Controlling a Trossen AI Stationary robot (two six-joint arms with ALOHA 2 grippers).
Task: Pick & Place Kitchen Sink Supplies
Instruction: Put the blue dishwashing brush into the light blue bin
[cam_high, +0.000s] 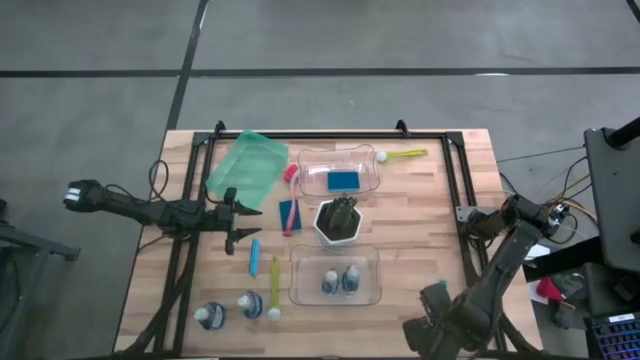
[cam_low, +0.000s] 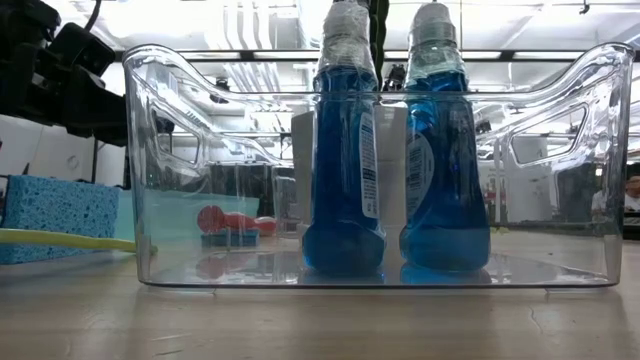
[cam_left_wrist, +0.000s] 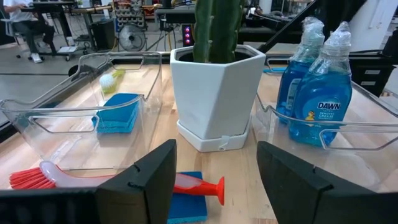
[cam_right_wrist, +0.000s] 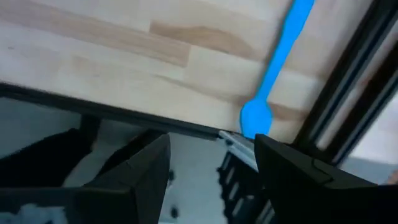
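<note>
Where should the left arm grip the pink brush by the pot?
Mid-handle. The pink brush lies flat across a blue sponge, bristles away from the pot. Come straight down with the left end effector, fingers spanning the slim handle.

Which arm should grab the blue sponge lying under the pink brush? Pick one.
Left. The left gripper is open over the table beside the blue sponge and pink brush, facing them. The right gripper is over the table's near right part, far away.
</note>
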